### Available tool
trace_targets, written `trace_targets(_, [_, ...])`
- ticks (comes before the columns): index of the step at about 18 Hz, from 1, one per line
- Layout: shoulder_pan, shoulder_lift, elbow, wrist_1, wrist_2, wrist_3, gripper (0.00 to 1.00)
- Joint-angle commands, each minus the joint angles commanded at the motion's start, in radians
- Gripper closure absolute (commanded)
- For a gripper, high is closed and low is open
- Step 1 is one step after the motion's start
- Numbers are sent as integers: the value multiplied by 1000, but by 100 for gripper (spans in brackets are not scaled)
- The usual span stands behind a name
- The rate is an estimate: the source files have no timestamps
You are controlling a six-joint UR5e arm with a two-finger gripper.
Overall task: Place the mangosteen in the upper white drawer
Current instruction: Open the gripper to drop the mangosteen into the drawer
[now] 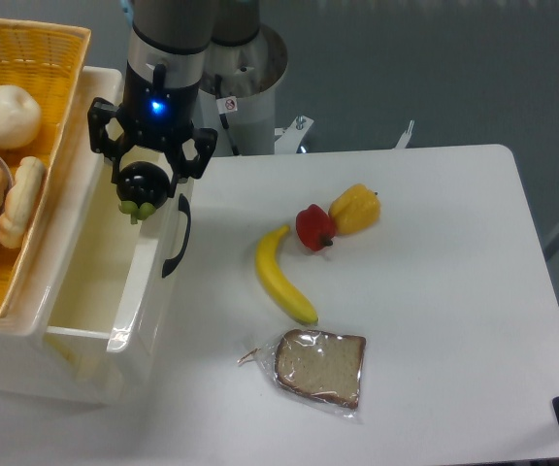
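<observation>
The mangosteen (143, 184) is near-black and glossy with light green calyx lobes pointing down. My gripper (149, 167) is shut on it and holds it above the front panel of the upper white drawer (95, 335). The drawer is pulled open, cream-white, with a curved black handle (178, 236) on its front. The fruit hangs over the drawer's front rim, at the edge of the open cavity.
A yellow wicker basket (51, 87) with bread rolls and a white round item sits on top at the left. On the white table lie a banana (281, 275), a red pepper (313, 227), a yellow pepper (355, 209) and a bagged bread slice (320, 367).
</observation>
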Motion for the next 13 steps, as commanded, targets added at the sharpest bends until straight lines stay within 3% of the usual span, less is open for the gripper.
trace_targets(2, [-2,2,0,2,0,0,20])
trace_targets(4, [-2,0,-3,2,2,2,5])
trace_targets(13, [-8,0,-5,0,0,2,4])
